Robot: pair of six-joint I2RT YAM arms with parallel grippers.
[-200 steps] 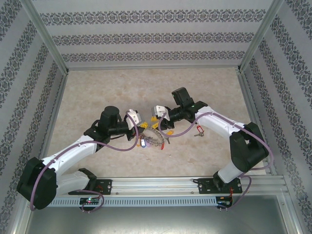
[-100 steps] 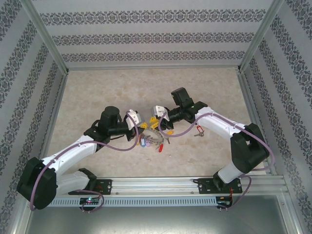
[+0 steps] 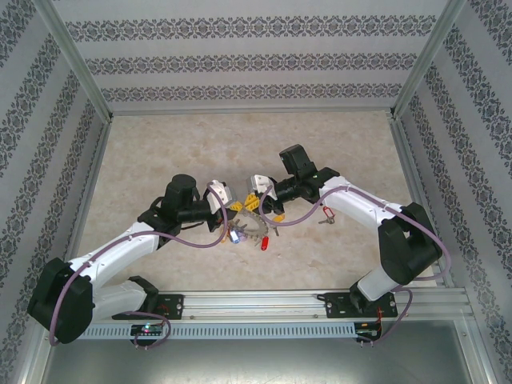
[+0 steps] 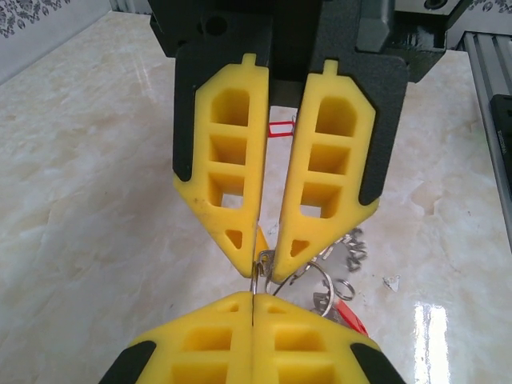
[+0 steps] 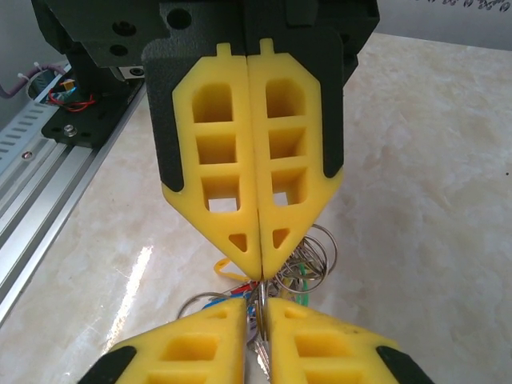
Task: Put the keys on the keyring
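right gripper [image 4: 261, 268] has narrowed since earlier, still slightly open around the large grey metal keyring fringed with coloured tags [image 3: 245, 229], tip to tip with left gripper [image 5: 261, 272], clamped shut on it. small silver red-tagged key [image 3: 326, 212] lies at 3 o'clock, beside the right arm, nearer it.

key-fringed keyring [image 3: 246, 227], red-tagged key [image 3: 326, 213] lying apart

Both arms are bent at the elbow and reach inward, the left arm [image 3: 120, 248] from the lower left and the right arm [image 3: 364, 212] from the lower right. The 2 grippers meet tip to tip, facing each other. The left gripper [image 3: 234, 208] has its jaws pressed flat together. The right gripper [image 3: 258, 200] has its jaws nearly closed, with a narrow slit between them.
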